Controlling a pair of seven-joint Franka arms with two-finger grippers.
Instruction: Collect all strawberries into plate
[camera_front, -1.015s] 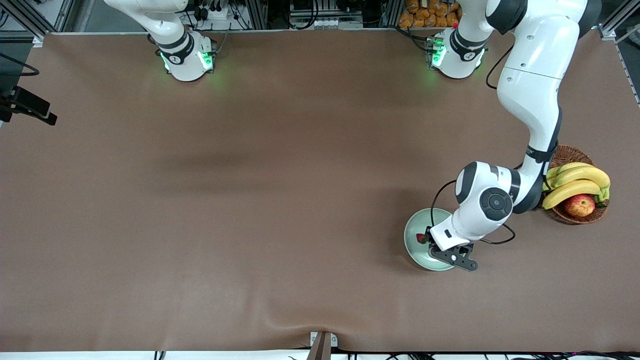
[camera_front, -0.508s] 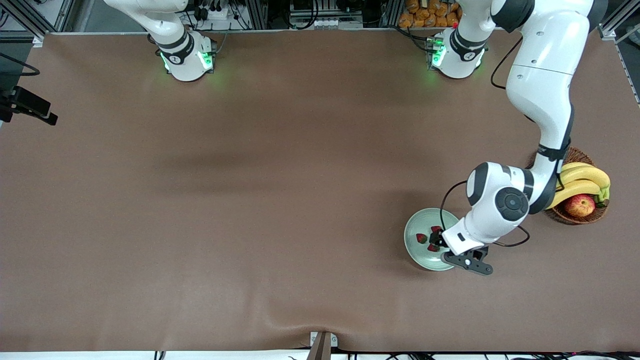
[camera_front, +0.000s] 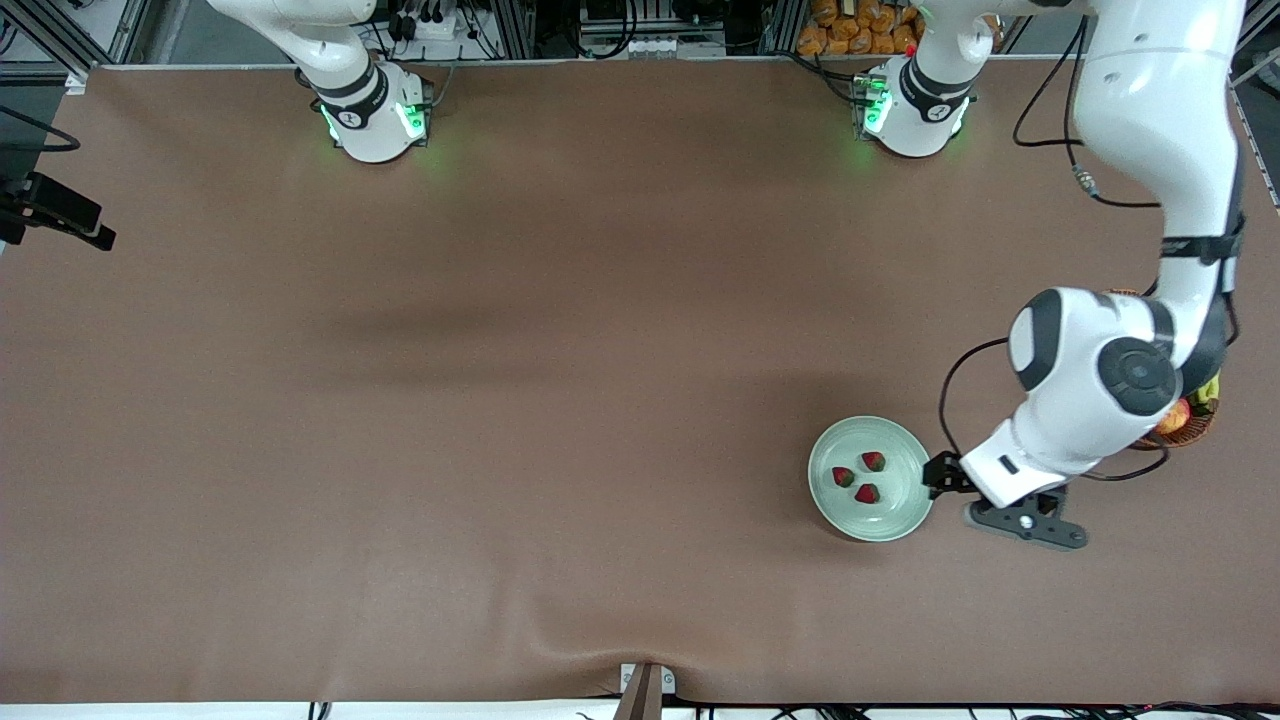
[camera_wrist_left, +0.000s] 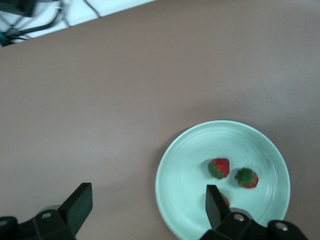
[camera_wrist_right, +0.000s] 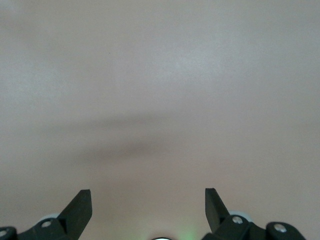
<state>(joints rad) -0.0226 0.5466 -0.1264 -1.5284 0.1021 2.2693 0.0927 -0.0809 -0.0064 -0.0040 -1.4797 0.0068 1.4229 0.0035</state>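
Note:
The pale mint-green plate (camera_front: 822, 452) sits on the brown table toward the left arm's end. Three strawberries lie in it: one (camera_front: 843, 476), one (camera_front: 874, 461) and one (camera_front: 867, 493). My left gripper (camera_front: 940, 474) is open and empty, in the air over the table just beside the plate's rim, on the basket's side. In the left wrist view the plate (camera_wrist_left: 185, 175) shows with two strawberries in full (camera_wrist_left: 219, 168) (camera_wrist_left: 247, 178); the third (camera_wrist_left: 226, 201) is partly hidden by a finger of my left gripper (camera_wrist_left: 148, 197). My right gripper (camera_wrist_right: 147, 197) is open and empty over bare table; the right arm waits.
A brown wicker basket (camera_front: 1192, 427) with an apple (camera_front: 1175, 417) and bananas stands beside the plate toward the left arm's end, mostly hidden under the left arm. The table's edge nearest the front camera runs along the bottom.
My left gripper has drawn away from over the plate toward the basket and now stands beside the rim. All three strawberries now show in the plate. The right arm has not moved.

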